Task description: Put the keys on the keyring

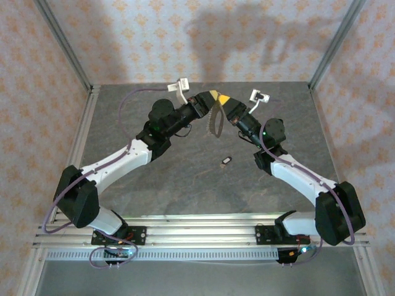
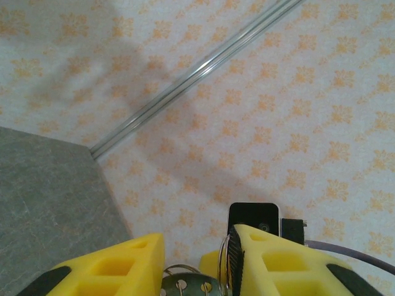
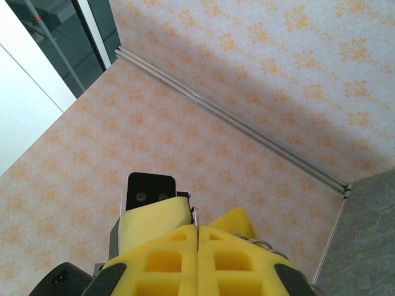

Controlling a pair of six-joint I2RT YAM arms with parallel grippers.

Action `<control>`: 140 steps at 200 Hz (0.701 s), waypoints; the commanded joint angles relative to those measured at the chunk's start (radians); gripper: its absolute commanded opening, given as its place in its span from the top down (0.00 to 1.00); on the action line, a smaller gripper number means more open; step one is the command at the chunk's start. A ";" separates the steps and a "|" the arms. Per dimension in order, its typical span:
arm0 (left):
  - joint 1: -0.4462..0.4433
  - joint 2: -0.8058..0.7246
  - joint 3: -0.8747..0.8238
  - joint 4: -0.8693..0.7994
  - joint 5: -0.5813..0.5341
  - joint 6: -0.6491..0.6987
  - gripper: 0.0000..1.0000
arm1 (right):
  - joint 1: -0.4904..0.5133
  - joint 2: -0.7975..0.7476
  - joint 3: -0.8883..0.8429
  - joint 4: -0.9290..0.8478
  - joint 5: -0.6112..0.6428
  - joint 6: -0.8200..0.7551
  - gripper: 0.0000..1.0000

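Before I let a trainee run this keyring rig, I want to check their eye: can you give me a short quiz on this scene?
1. True or false: a key lies loose on the table.
2. The keyring is: A flat on the table; B hanging in the air above it; C in a bowl.
3. Which tool shows its fingers pressed together?
Key: 1 true; 2 B; 3 the right tool.

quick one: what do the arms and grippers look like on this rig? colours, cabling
Both match: left arm and right arm have white links, bulky black joint housings and a purple cable looped along each. The left gripper and right gripper carry blocky yellow fingers with recessed pockets.
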 commanded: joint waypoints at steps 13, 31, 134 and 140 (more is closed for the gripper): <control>-0.008 0.007 0.044 0.049 0.009 -0.002 0.68 | 0.006 0.001 0.027 0.073 -0.006 0.005 1.00; -0.009 0.007 0.047 0.049 0.010 0.002 0.70 | 0.007 0.003 0.025 0.070 -0.008 0.005 1.00; -0.012 0.017 0.062 0.030 0.025 0.018 0.91 | 0.009 0.004 0.040 0.044 -0.021 -0.002 1.00; -0.012 0.018 0.063 0.028 0.025 0.020 0.94 | 0.010 0.004 0.042 0.044 -0.021 -0.004 1.00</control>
